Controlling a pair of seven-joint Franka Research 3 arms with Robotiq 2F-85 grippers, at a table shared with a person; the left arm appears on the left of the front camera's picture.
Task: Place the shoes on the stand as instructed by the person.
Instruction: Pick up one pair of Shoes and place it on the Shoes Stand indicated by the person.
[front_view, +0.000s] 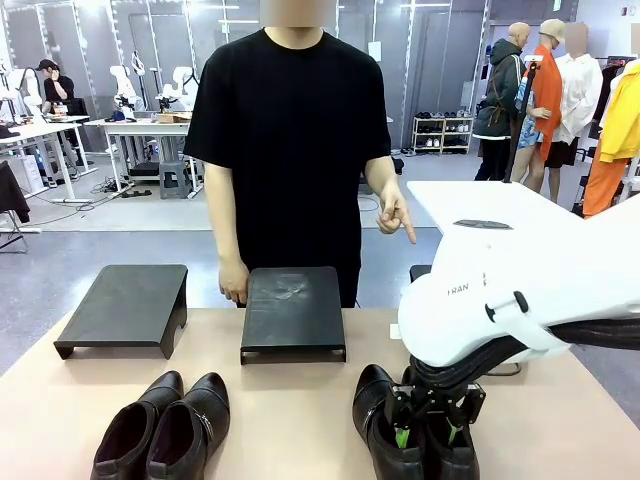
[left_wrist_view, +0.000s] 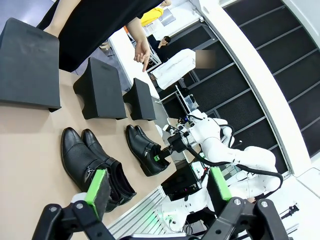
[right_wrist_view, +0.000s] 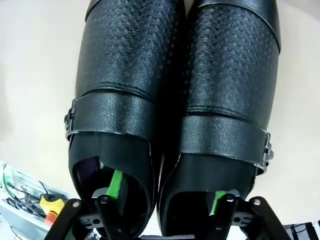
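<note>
Right tool (front_view: 427, 435) is closed on the right pair of shoes (front_view: 372, 400), one finger set inside each shoe. Left tool (left_wrist_view: 157, 182) is held wide open and empty.

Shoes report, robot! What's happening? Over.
Right gripper shut on right pair of shoes, one finger inside each. Left gripper open, holding nothing. Person's hand down by middle stand; other hand pointing.
</note>
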